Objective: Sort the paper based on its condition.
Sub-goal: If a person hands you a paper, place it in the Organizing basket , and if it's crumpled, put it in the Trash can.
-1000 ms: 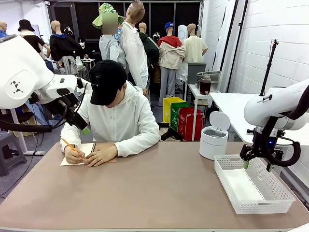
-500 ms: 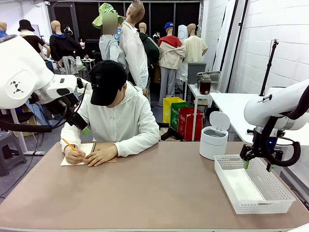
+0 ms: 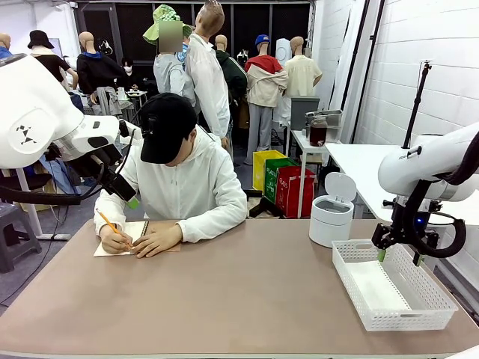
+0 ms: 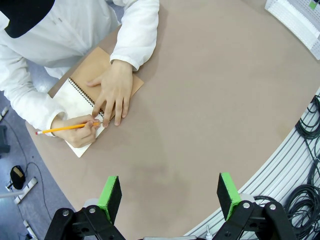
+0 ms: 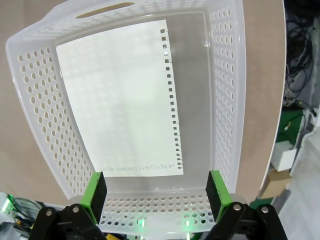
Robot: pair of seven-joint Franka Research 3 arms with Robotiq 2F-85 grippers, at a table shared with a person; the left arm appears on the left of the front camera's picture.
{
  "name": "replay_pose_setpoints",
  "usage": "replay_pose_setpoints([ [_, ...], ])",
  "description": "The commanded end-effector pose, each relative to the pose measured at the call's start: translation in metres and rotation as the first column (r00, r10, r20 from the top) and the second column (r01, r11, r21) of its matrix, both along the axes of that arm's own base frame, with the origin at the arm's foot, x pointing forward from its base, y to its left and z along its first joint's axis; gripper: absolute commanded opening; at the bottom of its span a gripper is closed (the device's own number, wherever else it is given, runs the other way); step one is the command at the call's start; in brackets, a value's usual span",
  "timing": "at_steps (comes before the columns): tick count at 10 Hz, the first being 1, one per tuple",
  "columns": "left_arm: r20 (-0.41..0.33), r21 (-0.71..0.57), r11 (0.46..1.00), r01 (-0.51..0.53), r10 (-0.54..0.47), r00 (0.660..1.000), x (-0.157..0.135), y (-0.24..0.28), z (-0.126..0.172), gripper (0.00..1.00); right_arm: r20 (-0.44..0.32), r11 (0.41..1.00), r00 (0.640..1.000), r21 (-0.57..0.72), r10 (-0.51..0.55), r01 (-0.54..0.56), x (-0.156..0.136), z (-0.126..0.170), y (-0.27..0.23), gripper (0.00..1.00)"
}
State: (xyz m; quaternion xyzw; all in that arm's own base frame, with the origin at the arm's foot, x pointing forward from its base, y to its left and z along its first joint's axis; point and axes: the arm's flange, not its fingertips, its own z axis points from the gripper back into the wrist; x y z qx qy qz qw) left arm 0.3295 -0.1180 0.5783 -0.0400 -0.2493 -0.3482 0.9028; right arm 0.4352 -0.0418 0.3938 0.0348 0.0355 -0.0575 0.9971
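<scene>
Left gripper [image 3: 127, 196] first: raised at the left end of the table [image 3: 239, 299], beside the person's [image 3: 183, 179] shoulder, fingers wide apart, gripping nothing. From its wrist camera, green pads [image 4: 110, 196] spread over bare tabletop, well short of the notebook [image 4: 70, 100]. Next along, at the far edge, spiral notebook lying open, brown cover folded out beneath. On its white page, writing hand [image 4: 80, 134] with a yellow pencil [image 4: 62, 129], tip down on the page. Just beside it, other hand [image 4: 114, 92] pressed flat across the spiral and cover. Then a wide stretch of bare brown top through the middle. Right of centre, toward the far side, small white bin [image 3: 329, 221] with its lid tipped up. Just beside that, white perforated basket [image 3: 389, 318] near the right end. Inside, one sheet of paper [image 5: 120, 95] lying flat on the floor of the basket, smooth, torn-hole edge along one side, faint line of writing near one end. Above the basket's far end, right gripper [image 3: 398, 256] pointing down, fingers fully apart, clear of the paper and holding nothing.
</scene>
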Motion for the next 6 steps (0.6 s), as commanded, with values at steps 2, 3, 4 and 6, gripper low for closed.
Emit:
replay_pose_setpoints([
  [2, -0.005, -0.013, 1.000, 0.014, -0.014, 1.000, 0.000, 0.001, 0.000, 1.00, 0.112, 0.992, 0.990, 0.075, 0.091, -0.100, 0.003, 0.020, 0.013, 1.00],
  [3, -0.005, -0.013, 1.000, 0.014, -0.014, 1.000, 0.000, 0.001, 0.000, 1.00, 0.173, 0.982, 0.973, 0.082, 0.156, -0.172, 0.006, 0.039, 0.025, 1.00],
  [4, -0.005, -0.013, 1.000, 0.014, -0.014, 1.000, 0.000, 0.001, 0.000, 1.00, 0.218, 0.973, 0.953, 0.053, 0.210, -0.227, 0.007, 0.056, 0.036, 1.00],
  [6, -0.005, -0.013, 1.000, 0.014, -0.014, 1.000, 0.000, 0.001, 0.000, 1.00, 0.331, 0.922, 0.868, -0.021, 0.371, -0.386, -0.001, 0.085, 0.066, 1.00],
])
